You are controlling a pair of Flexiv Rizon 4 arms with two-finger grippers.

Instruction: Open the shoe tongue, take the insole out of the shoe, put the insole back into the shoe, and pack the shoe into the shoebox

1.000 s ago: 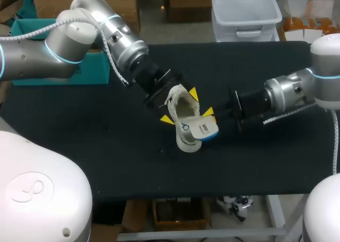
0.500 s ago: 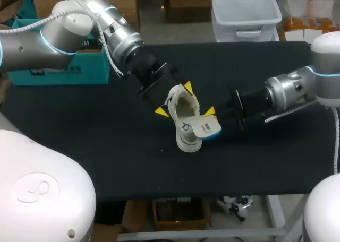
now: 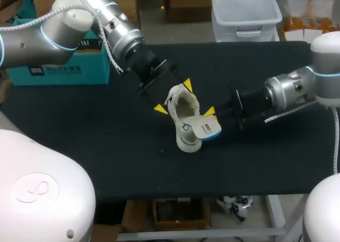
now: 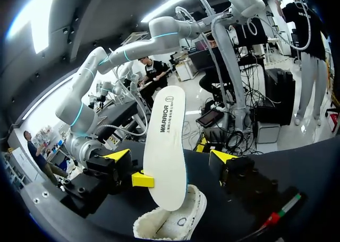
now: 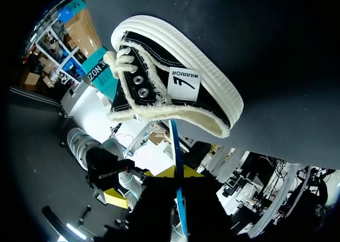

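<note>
White insole (image 4: 166,146), bearing print, seemingly pinched by right claw (image 5: 178,173); left claw (image 3: 174,97) splayed around shoe (image 5: 159,88).

Coming in soft and even from overhead in head view; soaking into black table (image 3: 106,157) w/o glare, barely giving any shadow under shoe (image 3: 184,120). Glinting in a bright streak along left arm (image 3: 64,37) metal shell. Blowing out at ceiling strip (image 4: 37,19) in left wrist view, washing insole (image 4: 167,146) near-white. Bending straight lines hard twd black rim in both wrist views. Sinking into gloom around right gripper (image 5: 178,173) in right wrist view, w/ shoe's pale sole catching most light.
</note>
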